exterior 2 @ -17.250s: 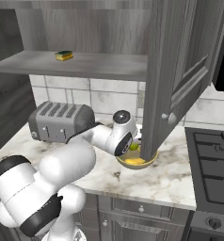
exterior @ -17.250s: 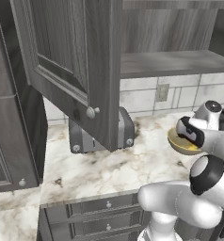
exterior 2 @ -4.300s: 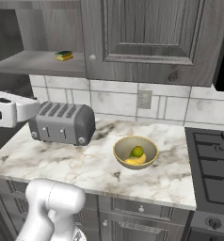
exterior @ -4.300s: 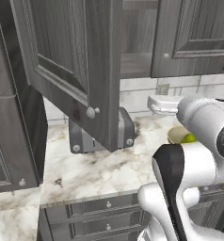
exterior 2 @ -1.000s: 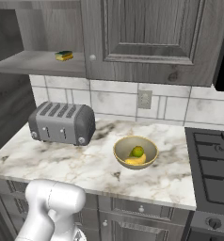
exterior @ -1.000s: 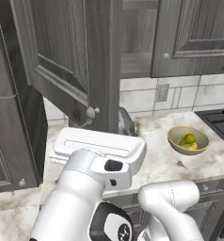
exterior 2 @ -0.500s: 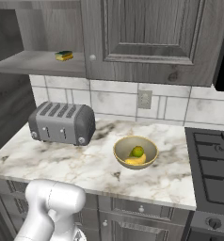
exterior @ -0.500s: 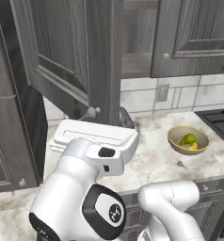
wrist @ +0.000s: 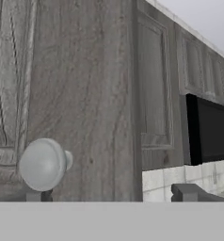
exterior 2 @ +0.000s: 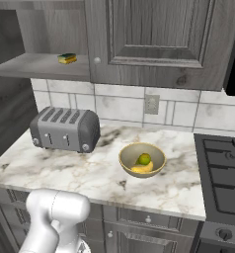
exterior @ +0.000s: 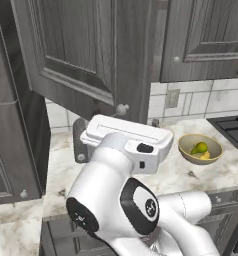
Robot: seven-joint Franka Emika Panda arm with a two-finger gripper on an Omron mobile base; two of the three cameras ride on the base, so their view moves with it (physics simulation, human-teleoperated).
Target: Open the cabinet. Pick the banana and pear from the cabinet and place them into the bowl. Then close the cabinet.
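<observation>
Now up close on the cabinet [wrist: 81,94]: dark wood-grain door panel across the hand view, round metal knob [wrist: 42,164] low at the left, just above one dark finger tip [wrist: 34,196]. Other finger tip [wrist: 189,192] far off to the right, so gripper [wrist: 111,195] spread wide, nothing between the tips, knob not clamped. Whether that near tip touches the knob, cannot tell.

Over in the left base view: left cabinet door [exterior: 86,55] swung out toward the camera, its knob [exterior: 122,108] at the lower corner, white arm [exterior: 126,165] bunched up right below it and hiding most of the grey toaster [exterior: 80,145]. Right door [exterior: 211,40] flat and shut.

Across in the right base view: open shelf [exterior 2: 40,66] exposed at the left, small yellow-and-green sponge [exterior 2: 67,59] sitting on it. Toaster [exterior 2: 65,129] on the marble counter [exterior 2: 178,190] under the shelf. Bowl [exterior 2: 142,159] to the right of the toaster, well apart from it, near the stove [exterior 2: 223,168]. Pear [exterior 2: 144,158] resting inside the bowl, banana [exterior 2: 141,169] lying beside it against the near wall. Same bowl [exterior: 200,149] with both fruits at the right of the left base view.
</observation>
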